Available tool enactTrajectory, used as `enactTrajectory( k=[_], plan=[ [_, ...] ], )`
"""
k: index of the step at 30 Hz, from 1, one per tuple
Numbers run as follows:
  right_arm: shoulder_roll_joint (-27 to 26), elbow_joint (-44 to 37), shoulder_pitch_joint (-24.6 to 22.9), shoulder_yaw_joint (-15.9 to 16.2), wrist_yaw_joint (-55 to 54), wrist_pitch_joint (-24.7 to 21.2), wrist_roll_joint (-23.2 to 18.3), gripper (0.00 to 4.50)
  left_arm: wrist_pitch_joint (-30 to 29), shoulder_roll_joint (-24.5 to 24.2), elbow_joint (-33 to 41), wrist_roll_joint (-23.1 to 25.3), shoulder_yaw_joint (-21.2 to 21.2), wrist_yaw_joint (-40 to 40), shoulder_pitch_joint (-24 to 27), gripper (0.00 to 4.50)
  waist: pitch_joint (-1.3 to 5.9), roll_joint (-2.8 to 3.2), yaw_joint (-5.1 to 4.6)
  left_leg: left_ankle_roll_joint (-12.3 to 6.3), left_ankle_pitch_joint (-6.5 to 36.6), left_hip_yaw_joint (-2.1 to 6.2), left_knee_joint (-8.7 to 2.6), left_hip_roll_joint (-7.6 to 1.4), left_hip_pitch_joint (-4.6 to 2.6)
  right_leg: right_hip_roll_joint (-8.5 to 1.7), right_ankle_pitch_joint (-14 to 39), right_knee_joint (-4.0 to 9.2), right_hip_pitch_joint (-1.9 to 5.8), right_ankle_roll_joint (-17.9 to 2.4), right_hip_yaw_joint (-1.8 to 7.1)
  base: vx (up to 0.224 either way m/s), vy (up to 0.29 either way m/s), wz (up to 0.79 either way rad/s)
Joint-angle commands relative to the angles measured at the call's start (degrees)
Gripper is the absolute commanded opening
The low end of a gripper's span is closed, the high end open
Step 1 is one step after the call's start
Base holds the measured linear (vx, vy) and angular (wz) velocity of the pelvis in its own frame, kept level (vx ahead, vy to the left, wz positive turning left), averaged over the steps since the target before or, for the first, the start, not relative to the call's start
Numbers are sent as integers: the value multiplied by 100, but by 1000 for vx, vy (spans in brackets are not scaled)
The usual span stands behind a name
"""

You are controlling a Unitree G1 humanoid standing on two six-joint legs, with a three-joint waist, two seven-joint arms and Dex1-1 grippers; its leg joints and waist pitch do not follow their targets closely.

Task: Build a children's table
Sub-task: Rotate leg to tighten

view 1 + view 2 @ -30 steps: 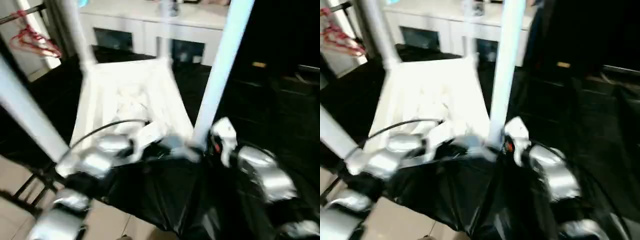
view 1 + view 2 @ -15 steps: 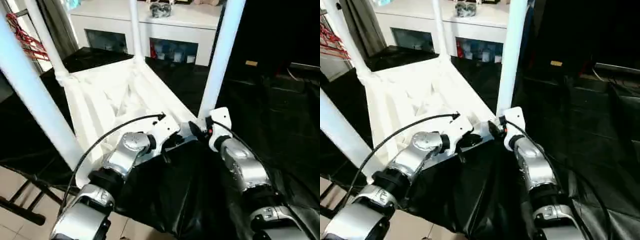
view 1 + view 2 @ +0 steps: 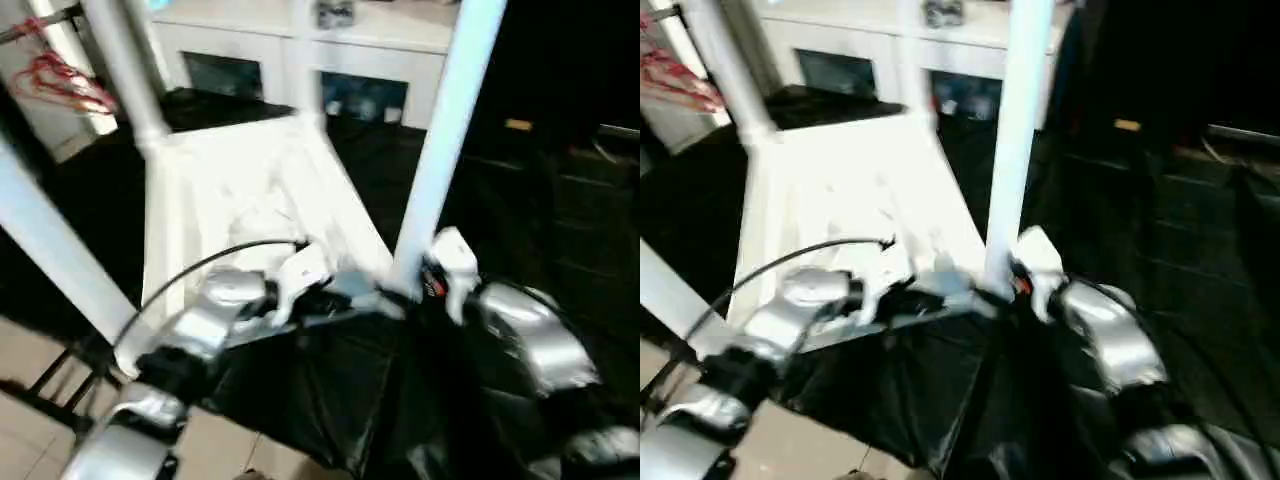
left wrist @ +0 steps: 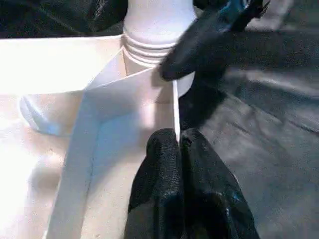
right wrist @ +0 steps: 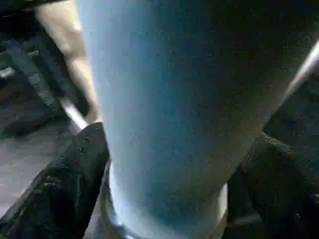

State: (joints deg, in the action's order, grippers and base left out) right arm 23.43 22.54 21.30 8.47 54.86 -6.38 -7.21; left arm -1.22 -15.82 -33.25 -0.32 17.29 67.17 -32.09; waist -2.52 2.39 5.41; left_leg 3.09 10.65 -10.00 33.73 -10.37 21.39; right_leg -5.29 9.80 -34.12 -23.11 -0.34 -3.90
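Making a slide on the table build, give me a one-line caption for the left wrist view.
Left fingers pinch the tabletop rim beside the corner socket, where a leg is seated.

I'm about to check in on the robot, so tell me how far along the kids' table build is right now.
Mostly done: the tabletop lies underside up with four legs standing in its corners. In hand: the right gripper is shut on the near right leg at its base, and the left gripper pinches the tabletop's rim beside that socket. Likely left: seating that leg and flipping the table.
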Motion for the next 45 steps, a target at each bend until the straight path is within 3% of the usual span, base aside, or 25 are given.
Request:
enactTrajectory(
  k=[1, 2, 9, 20, 26, 31, 32, 33, 36, 40, 42, 45],
  plan=[
    [149, -224, -51, 89, 354, -108, -164, 422, 94, -50, 315, -150, 83, 390, -33, 0, 335, -38, -4, -370, 1452, 44, -425, -300, -83, -317, 1251, 389, 275, -1399, 239, 0, 0, 0],
    [192, -271, -72, 110, 451, -120, -198, 394, 79, -94, 342, -177, 76, 458, -22, 0, 338, -39, 4, -349, 1421, 51, -429, -302, -73, -319, 1214, 384, 287, -1383, 240, 0, 0, 0],
    [334, -519, -166, 222, 817, -261, -207, 356, -20, -325, 429, -348, 26, 824, -1, 0, 360, -37, 2, -407, 1169, 46, -400, -281, -49, -319, 887, 342, 298, -1458, 230, 0, 0, 0],
    [332, -710, -281, 330, 967, -326, -276, 275, -56, -343, 410, -383, 13, 911, -24, 0, 351, -37, 20, -355, 1216, 49, -407, -284, -56, -321, 1047, 359, 295, -1411, 233, 0, 0, 0],
    [58, -622, -393, 182, 556, -336, -305, 268, -94, -207, 267, -246, -16, 442, -72, 0, 351, -49, 25, -347, 1204, 47, -406, -284, -51, -327, 1070, 362, 291, -1406, 236, 0, 0, 0],
    [-641, 41, -138, -84, -992, -263, 41, 268, -227, 315, -197, 89, -169, -876, -348, 0, 308, -65, -67, -73, 1604, 72, -451, -250, -70, -337, 1880, 458, 267, -1161, 230, 0, 0, 0],
    [-793, 181, -59, -146, -1245, -268, 54, 268, -280, 424, -307, 162, -178, -1142, -421, 0, 313, -38, -74, -22, 1677, 85, -456, -242, -93, -338, 2065, 473, 260, -1081, 225, 0, 0, 0],
    [-943, 327, 29, -204, -1544, -290, 88, 268, -327, 537, -403, 225, -186, -1403, -489, 0, 308, -53, -116, 4, 1671, 89, -460, -233, -63, -333, 2079, 479, 269, -1035, 227, 0, 0, 0],
    [-1365, 795, 334, -326, -2599, -382, 308, 268, -483, 917, -619, 321, -227, -2094, -658, 0, 314, -60, -160, 38, 1634, 87, -454, -222, -76, -329, 2022, 477, 254, -1040, 229, 0, 0, 0],
    [-1818, 879, 450, -235, -2956, -411, 382, 268, -465, 1236, -694, 514, -41, -2477, -711, 0, 339, -72, -183, -133, 1346, 74, -426, -209, -42, -322, 1630, 465, 291, -1065, 229, 0, 0, 0],
    [-1951, 879, 440, -195, -2935, -366, 375, 323, -425, 1317, -693, 581, 13, -2508, -694, 0, 345, -68, -180, -201, 1256, 70, -421, -211, -34, -317, 1502, 452, 294, -1090, 228, 0, 0, 0],
    [-2108, 892, 429, -246, -2842, -353, 270, 343, -319, 1357, -716, 625, 82, -2451, -658, 0, 336, -49, -195, -235, 1333, 76, -437, -225, -35, -313, 1403, 442, 293, -1158, 222, 0, 0, 0]
  ],
)
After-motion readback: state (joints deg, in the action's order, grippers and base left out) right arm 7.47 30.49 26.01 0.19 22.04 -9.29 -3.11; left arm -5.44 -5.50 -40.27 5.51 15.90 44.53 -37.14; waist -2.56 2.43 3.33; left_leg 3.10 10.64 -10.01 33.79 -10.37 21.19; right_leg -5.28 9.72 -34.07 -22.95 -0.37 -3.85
